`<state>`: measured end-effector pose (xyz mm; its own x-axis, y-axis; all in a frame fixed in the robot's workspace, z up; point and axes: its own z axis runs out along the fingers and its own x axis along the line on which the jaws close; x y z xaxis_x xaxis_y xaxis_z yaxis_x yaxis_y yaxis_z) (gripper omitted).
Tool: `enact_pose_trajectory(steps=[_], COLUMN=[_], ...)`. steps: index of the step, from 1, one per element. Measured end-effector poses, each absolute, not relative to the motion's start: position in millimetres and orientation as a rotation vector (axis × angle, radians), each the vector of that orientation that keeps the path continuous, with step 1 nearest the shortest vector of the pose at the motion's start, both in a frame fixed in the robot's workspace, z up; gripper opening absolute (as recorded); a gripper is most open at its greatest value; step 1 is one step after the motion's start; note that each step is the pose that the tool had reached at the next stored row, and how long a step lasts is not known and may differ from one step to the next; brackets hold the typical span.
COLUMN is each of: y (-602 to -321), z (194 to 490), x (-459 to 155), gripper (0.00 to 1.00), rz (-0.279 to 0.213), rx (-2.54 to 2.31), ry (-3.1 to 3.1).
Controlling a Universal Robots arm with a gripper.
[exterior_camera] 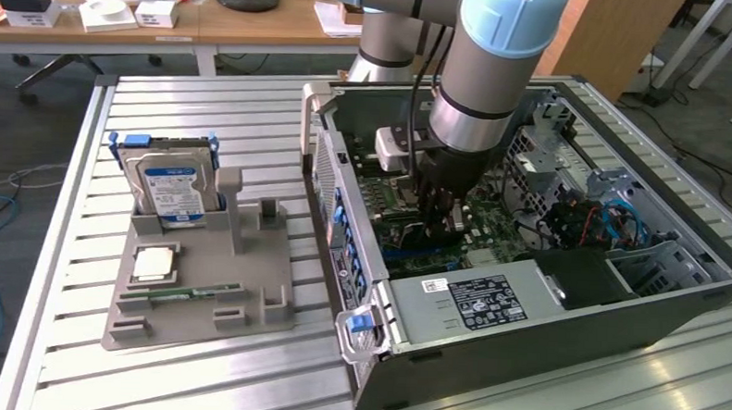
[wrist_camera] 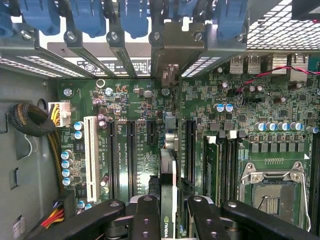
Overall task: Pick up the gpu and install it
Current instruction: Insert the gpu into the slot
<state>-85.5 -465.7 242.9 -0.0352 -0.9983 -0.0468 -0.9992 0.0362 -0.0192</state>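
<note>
Inside the open computer case (exterior_camera: 376, 261), my gripper (exterior_camera: 445, 225) reaches down over the green motherboard (wrist_camera: 130, 95). It is shut on the gpu (wrist_camera: 168, 165), which appears edge-on in the wrist view as a thin card running between my black fingers (wrist_camera: 145, 215). The card's silver end bracket (wrist_camera: 172, 47) stands against the rear slot openings of the case. The card's lower edge lies along the motherboard between the long black expansion slots (wrist_camera: 131, 150). Whether it is seated in a slot I cannot tell.
Blue slot latches (wrist_camera: 130, 17) line the case's rear wall. An empty CPU socket (wrist_camera: 275, 190) and a sleeved cable bundle (wrist_camera: 30, 120) flank the slots. On the exterior view's left, a grey holder (exterior_camera: 258, 284) carries a hard drive (exterior_camera: 170, 183), a CPU (exterior_camera: 153, 263) and a RAM stick (exterior_camera: 183, 292).
</note>
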Motion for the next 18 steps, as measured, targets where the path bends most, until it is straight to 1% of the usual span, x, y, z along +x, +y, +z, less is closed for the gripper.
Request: enact_pose_trajectory(steps=[18], y=[-465.7], z=[241.7], x=[-86.2], gripper=[0.26], rz=[0.028], rx=[-2.148], ry=[2.226])
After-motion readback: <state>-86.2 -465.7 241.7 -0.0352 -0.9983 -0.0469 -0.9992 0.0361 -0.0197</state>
